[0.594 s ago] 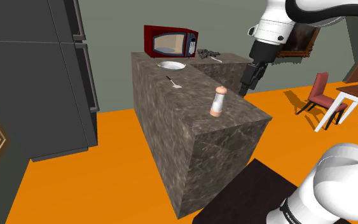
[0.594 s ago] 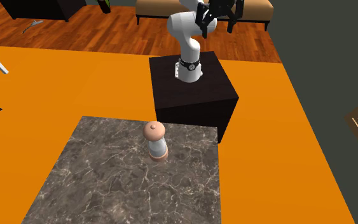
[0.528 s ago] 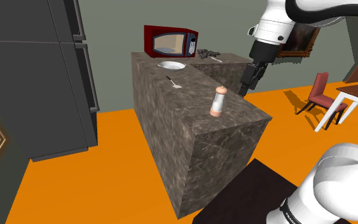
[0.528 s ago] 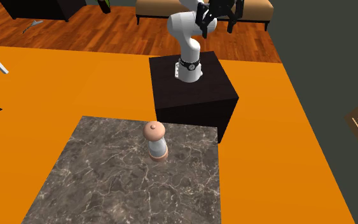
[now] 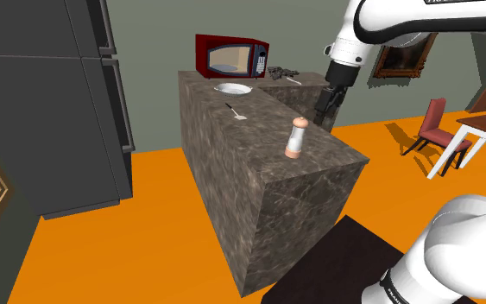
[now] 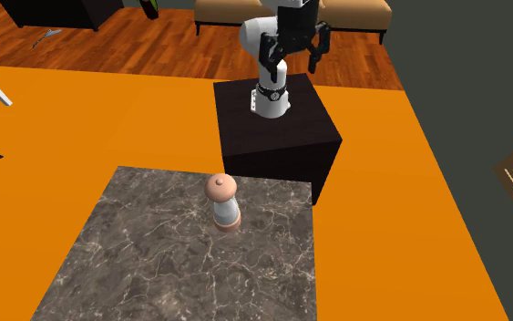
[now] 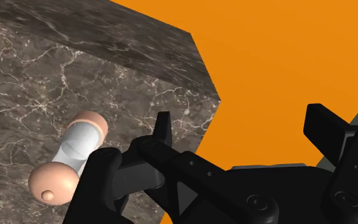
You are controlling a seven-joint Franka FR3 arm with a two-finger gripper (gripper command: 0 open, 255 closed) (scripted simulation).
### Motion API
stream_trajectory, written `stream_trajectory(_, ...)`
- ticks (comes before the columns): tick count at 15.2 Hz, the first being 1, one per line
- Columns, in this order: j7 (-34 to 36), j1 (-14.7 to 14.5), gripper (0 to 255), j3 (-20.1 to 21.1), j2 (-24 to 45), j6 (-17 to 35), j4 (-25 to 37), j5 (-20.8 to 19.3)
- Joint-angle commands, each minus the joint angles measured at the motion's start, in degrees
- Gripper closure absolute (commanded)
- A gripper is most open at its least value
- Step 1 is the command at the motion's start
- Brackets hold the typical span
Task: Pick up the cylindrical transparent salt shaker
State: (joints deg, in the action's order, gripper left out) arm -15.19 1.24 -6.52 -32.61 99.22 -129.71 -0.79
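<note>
The claw (image 6: 291,62) was spread wide, with nothing between its two black fingers. It hung up in the air, pointing down, well apart from the salt shaker (image 6: 223,202). In the wrist view the claw (image 7: 241,121) had only orange floor in its gap, and the salt shaker (image 7: 75,156) sat off to one side of it.

The shaker stood upright on the dark stone desk (image 5: 258,164), near the end of the desk closest to the arm. It had a pinkish cap, a pinkish foot and a pale middle.

I think the job had hardly begun. The claw was open and ready, but it was not yet over the shaker. It had to get there, go down around it, squeeze it and lift it.

The shoulder view showed the far end of the desk, with a red microwave (image 5: 232,57) and a white plate (image 5: 232,88). The second exterior view showed the black stand (image 6: 277,132) just beyond the desk's edge.
</note>
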Motion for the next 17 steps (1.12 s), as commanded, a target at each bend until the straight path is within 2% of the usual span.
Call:
stream_trajectory(1,-2.28,0.37,0,-1.79,3.93,2.27,1.7,-0.49)
stream_trajectory(9,-10.6,1.34,0,-7.61,19.48,8.06,11.37,0.48)
stream_trajectory(17,-19.3,3.51,0,-11.59,36.85,9.96,26.02,5.38)
